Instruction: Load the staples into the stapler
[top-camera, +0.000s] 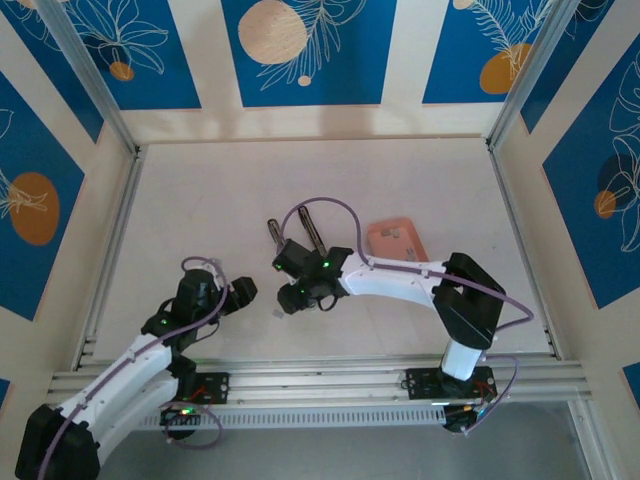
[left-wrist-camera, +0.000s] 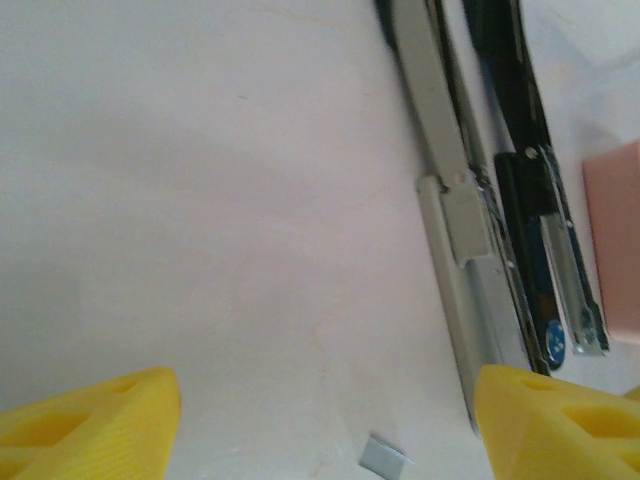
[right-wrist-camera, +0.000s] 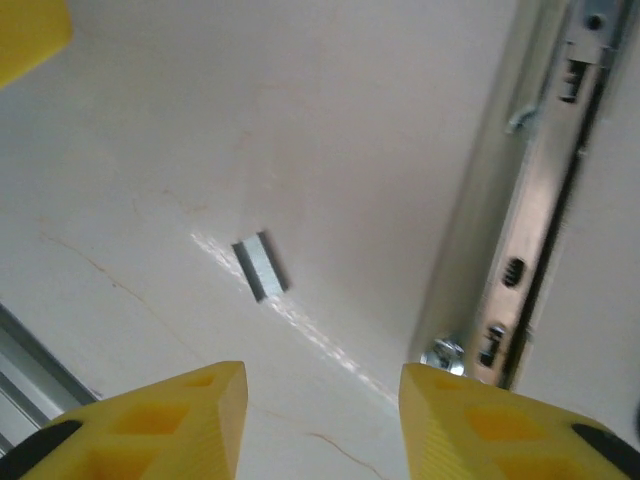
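While the left gripper (left-wrist-camera: 328, 410) holds its jaws spread wide with nothing between them, the strip of staples (left-wrist-camera: 385, 457) lies flat on the table (left-wrist-camera: 200, 200) below the gap. It sits nearer the right-hand finger and touches neither. The right gripper (right-wrist-camera: 320, 400) is parted too and pinches nothing. From its wrist the strip lies ahead of the jaws, a little toward the left-hand finger and clear of both.

Further right, the stapler (left-wrist-camera: 450, 200) lies swung open, its two long halves side by side. Its metal rail runs ahead of and just outside the right gripper's right-hand finger. Beyond the stapler, well apart from either pair of jaws, sits the salmon-pink tray (left-wrist-camera: 615, 250). What it holds is too small to tell.

The strip looks very light, thin and stiff, with smooth metal faces. It will probably skate across the table at the slightest nudge rather than rise. Staples in such a strip are only lightly bonded, so a hard squeeze or any bending would likely snap it into pieces.

The best hold is probably across its narrow width, at mid-length. The fingertips should come right down to the table on either long side and close gently, keeping the strip level for sliding into the stapler.
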